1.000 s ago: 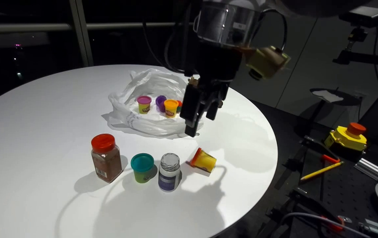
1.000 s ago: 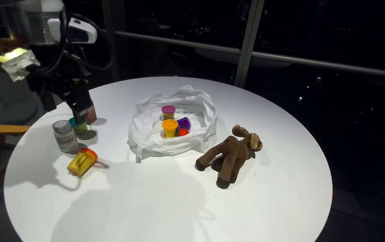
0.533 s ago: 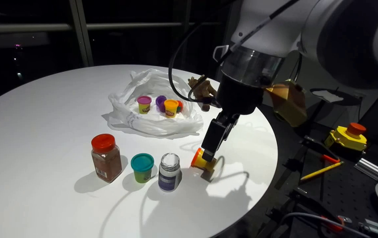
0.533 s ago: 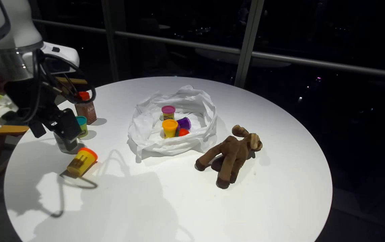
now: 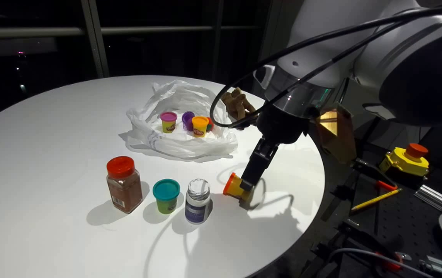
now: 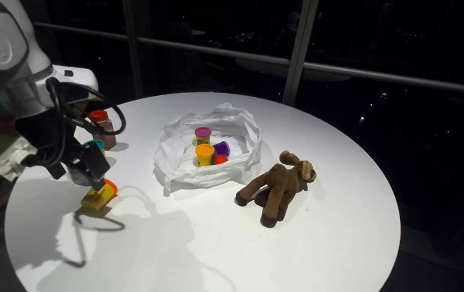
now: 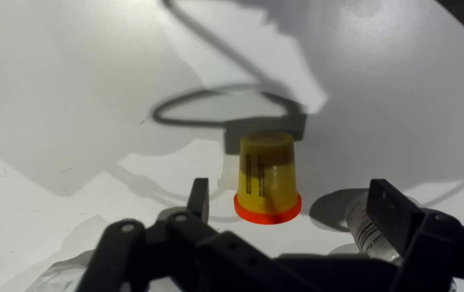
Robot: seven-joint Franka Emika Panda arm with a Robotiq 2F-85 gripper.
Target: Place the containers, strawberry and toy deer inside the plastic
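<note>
My gripper [image 7: 288,192] stands open just above a yellow cup with an orange-red lid [image 7: 267,174]; the cup lies on its side between the fingers, apart from both in the wrist view. Close by are a white-capped bottle [image 5: 198,206], a teal cup [image 5: 166,195] and a red-lidded jar [image 5: 125,189], all upright. The whitish plastic [image 6: 207,178] lies spread open and holds a pink-lidded cup [image 6: 203,136], an orange-lidded cup [image 6: 204,155], a purple cup [image 6: 222,149] and the red strawberry [image 6: 220,159]. Outside it, the toy deer [image 6: 284,182] lies on the table.
The round white table [image 6: 297,251] carries everything. Its edge passes not far from the yellow cup. Beyond that edge, an exterior view has a dark bench with a yellow-and-red stop button [image 5: 404,162] and a pencil [image 5: 376,199]. Cables [image 5: 225,116] loop off the arm.
My gripper has come down and across from near the bag, turning on the way, until it hangs over the yellow cup. It has stayed open, and the objects lie where they were.
</note>
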